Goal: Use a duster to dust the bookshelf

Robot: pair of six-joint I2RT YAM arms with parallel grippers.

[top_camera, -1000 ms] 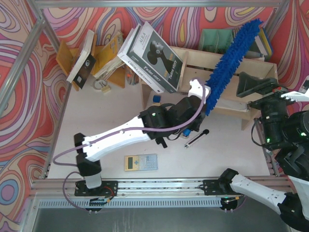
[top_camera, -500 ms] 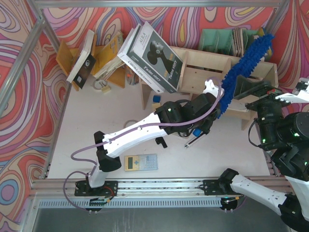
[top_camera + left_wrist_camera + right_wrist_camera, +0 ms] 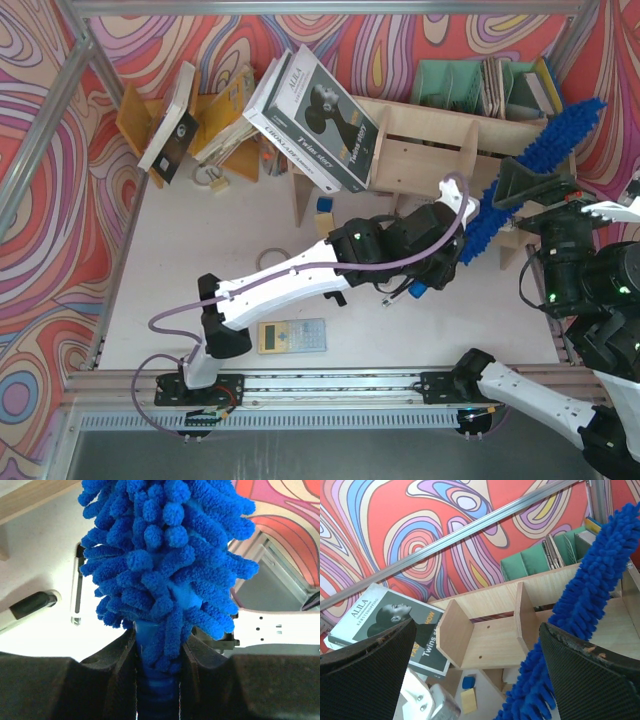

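Duster (image 3: 165, 555) handle pinched between left gripper (image 3: 157, 652) fingers | head over bookshelf (image 3: 420, 150)

Blue duster (image 3: 165, 555), pale wood bookshelf (image 3: 420, 150), green organiser (image 3: 445, 82), swirly multicoloured backdrop (image 3: 150, 40)

Robot arms: two, the left arm (image 3: 290, 280) and the right arm (image 3: 600, 290).
Duster: one (image 3: 560, 135), blue and fluffy.
Bookshelf: one (image 3: 420, 150), of pale wood.
Dividers: one (image 3: 524, 615) can be counted in the right wrist view; further ones cannot be told.
Book rack: one (image 3: 135, 118), orange-yellow.
Books in the rack: several, the exact number cannot be told.
Large book: one (image 3: 320, 110), black and white cover.
File organiser: one (image 3: 445, 82), green.
Calculator: one (image 3: 292, 336).
Small blocks: two, one blue block (image 3: 468, 682) and one yellow block (image 3: 468, 700).
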